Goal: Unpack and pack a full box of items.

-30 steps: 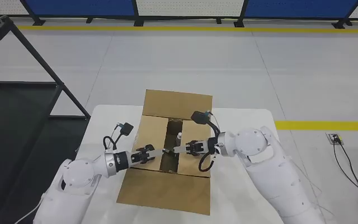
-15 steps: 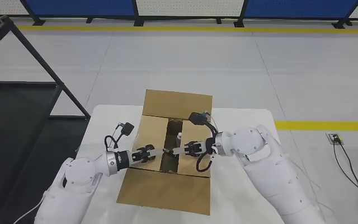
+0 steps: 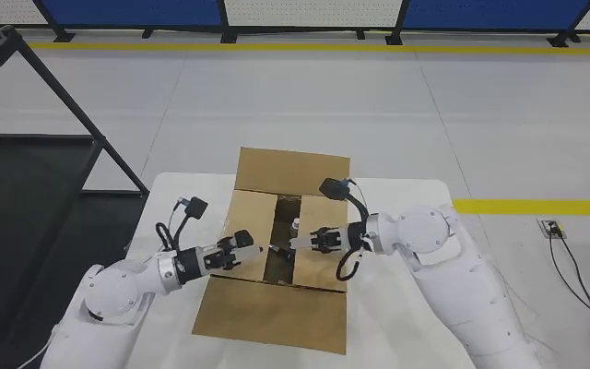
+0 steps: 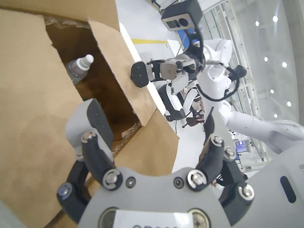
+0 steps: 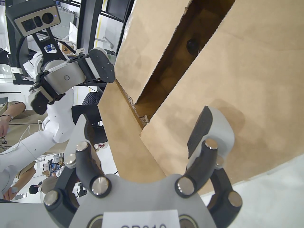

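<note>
White table [image 3: 392, 192] | your cardboard box [image 3: 277, 314]: flap gap [image 3: 279, 269] runs 12–6 o'clock | left gripper [image 3: 247, 247] at its 9, right gripper [image 3: 297, 244] at 3, equally near | both spread, empty.

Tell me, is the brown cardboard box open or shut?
Partly open. On the brown cardboard box, outer flaps lie spread and inner flaps leave a gap showing a clear white-capped plastic bottle.

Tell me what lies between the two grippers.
In the top view, the open gap between the flaps of the box lies between the left gripper and the right gripper.
</note>
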Controlling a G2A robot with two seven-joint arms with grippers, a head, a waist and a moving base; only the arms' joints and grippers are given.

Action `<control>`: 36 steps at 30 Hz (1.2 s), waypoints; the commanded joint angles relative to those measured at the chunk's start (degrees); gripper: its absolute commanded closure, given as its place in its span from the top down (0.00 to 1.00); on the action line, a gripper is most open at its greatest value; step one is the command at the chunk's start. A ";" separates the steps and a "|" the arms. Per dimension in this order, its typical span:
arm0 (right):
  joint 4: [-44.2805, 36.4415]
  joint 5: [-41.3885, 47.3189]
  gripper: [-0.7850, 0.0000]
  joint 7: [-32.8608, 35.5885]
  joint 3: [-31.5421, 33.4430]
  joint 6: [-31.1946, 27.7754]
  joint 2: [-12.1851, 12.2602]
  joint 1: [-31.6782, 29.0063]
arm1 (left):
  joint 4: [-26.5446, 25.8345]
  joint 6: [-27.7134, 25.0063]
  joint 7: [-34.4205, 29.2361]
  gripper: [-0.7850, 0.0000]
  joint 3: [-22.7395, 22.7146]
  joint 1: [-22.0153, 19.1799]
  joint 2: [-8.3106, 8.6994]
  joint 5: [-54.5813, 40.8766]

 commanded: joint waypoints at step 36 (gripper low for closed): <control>-5.51 7.14 1.00 4.45 9.71 -3.70 2.44 -3.38 | -8.64 -12.31 -7.27 1.00 -17.20 14.35 2.51 -11.91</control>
